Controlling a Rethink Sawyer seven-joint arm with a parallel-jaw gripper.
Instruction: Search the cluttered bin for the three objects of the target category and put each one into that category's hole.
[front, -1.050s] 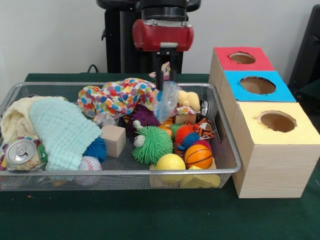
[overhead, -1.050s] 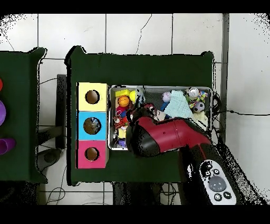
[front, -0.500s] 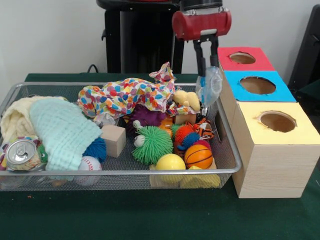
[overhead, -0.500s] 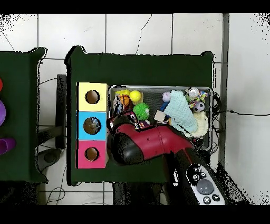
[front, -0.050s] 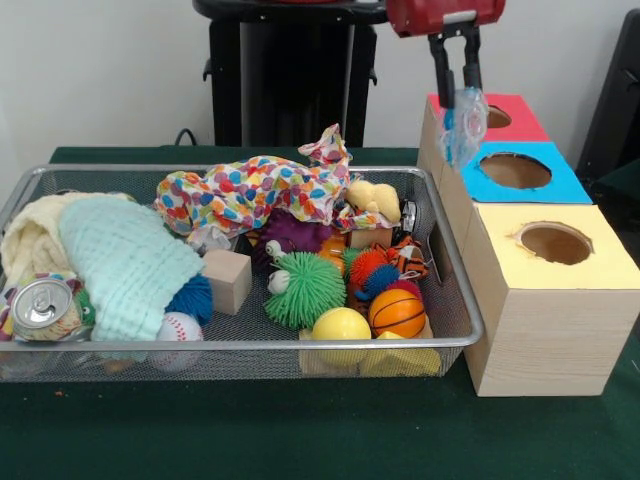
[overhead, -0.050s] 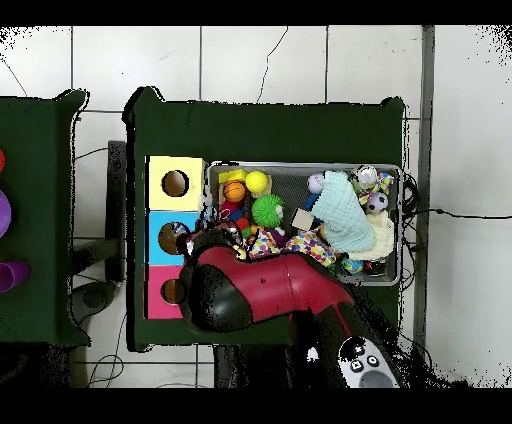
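Clear crumpled plastic piece (front, -0.050s: 464, 122) gripped by tool (front, -0.050s: 455, 92), hanging just beside blue hole (front, -0.050s: 486, 116), not dropped. Bin (front, -0.050s: 452, 287) remains cluttered; earlier deliveries can't be judged.

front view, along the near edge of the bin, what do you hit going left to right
can → baseball → yellow ball → basketball → yellow box

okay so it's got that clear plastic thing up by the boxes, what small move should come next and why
Probably shift the pincer a little further over the blue box's hole, then release. The crumpled clear plastic piece hangs from it at the blue box's bin-side edge, beside the hole rather than above it.
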